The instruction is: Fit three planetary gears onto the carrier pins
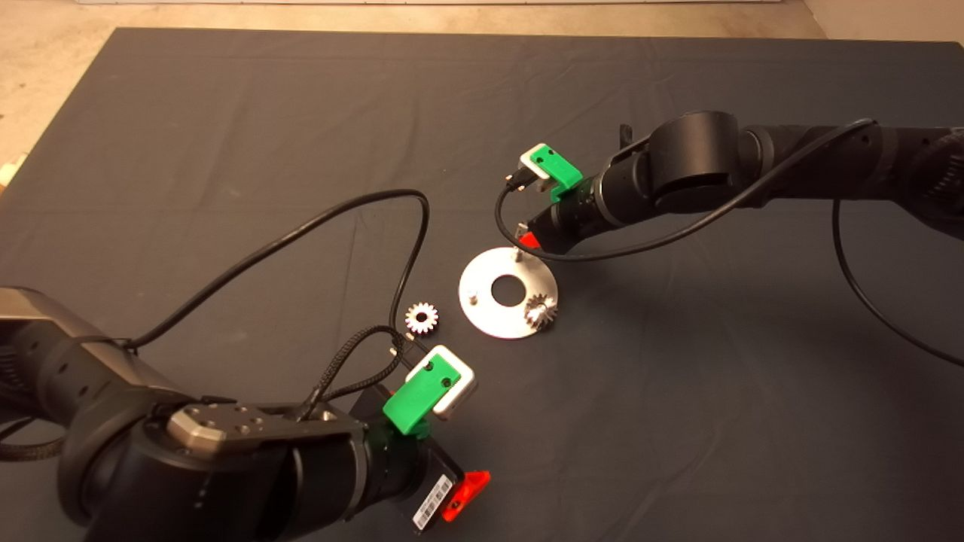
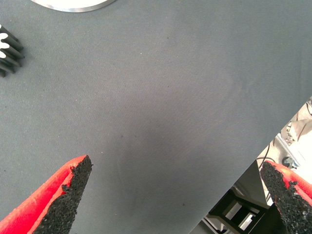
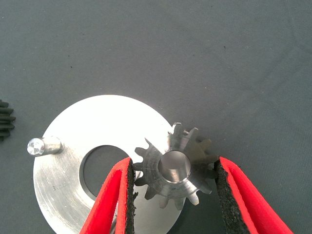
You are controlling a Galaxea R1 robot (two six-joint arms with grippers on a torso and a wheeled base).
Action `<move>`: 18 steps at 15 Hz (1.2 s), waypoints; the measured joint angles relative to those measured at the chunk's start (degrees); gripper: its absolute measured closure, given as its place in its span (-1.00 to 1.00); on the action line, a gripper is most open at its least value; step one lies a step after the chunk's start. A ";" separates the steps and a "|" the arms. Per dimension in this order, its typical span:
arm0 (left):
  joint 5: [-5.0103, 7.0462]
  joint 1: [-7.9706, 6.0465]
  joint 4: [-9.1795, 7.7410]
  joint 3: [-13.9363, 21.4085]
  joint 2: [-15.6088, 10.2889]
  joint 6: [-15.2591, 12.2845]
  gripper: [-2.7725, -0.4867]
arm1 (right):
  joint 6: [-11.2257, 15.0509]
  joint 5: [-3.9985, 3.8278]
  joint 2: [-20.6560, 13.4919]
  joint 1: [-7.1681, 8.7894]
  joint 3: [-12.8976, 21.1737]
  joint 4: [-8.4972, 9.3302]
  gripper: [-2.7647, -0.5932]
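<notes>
While the right gripper hangs over the far edge of the disc, its wrist view shows what the head view hides: a toothed metal gear sits between the gritty black pads, smooth bore in the middle. Both pads actually touch the teeth, it is firmly held. Same view catches one shiny round-tipped pin on the brushed silver plate. From above you get the rest: a second gear seated on the disc's near-right rim, and a third gear lying loose on the dark cloth mat just left of the disc. Left gripper is spread wide with nothing in it, hovering over the mat near the front.
</notes>
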 joint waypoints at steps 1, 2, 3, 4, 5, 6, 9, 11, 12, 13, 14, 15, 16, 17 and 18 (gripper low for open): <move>0.00 0.00 0.00 0.00 -0.01 0.00 -0.77 | 0.00 0.02 0.13 0.00 0.00 0.00 0.69; 0.00 0.00 0.00 0.00 -0.01 0.00 -0.77 | 0.00 0.09 0.22 0.00 0.00 0.00 0.70; -0.02 0.00 0.00 0.00 -0.04 0.00 -0.77 | 0.00 0.07 0.38 0.00 0.00 0.00 0.70; 0.00 0.00 0.00 0.00 -0.09 0.00 -0.77 | 0.00 0.13 0.52 0.00 0.00 0.02 0.70; 0.00 0.00 0.00 0.00 -0.11 0.00 -0.77 | 0.00 0.10 0.65 0.00 0.00 0.00 0.70; 0.00 0.00 0.00 0.00 -0.11 0.00 -0.77 | 0.00 0.09 0.84 0.00 0.00 0.00 0.70; 0.00 0.00 0.00 0.00 -0.12 0.00 -0.77 | -0.02 0.10 1.10 0.00 0.00 0.02 0.70; 0.00 0.00 0.00 0.00 -0.11 0.00 -0.77 | -0.09 0.07 1.07 -0.02 0.00 0.02 0.70; 0.00 0.00 0.00 0.00 -0.11 0.00 -0.77 | -0.17 -0.02 1.07 -0.04 0.00 0.00 0.70; 0.00 0.00 0.00 0.00 -0.11 0.00 -0.77 | -0.22 -0.02 1.07 -0.11 0.00 0.00 0.70; 0.00 0.00 0.00 0.00 -0.11 0.00 -0.77 | -0.24 -0.02 1.09 -0.15 0.00 0.02 0.70; 0.00 0.00 0.00 0.00 -0.11 0.00 -0.77 | -0.27 -0.02 1.08 -0.15 0.00 0.00 0.70; 0.00 0.00 0.00 0.00 -0.09 0.00 -0.77 | -0.27 -0.07 1.07 -0.15 0.00 0.00 0.70; 0.00 0.00 0.00 0.00 -0.09 -0.09 -0.77 | -0.39 -0.06 1.10 -0.15 0.00 0.01 0.70; 0.00 0.00 0.00 0.00 -0.09 -0.15 -0.77 | -0.39 -0.05 1.10 -0.15 0.00 0.00 0.70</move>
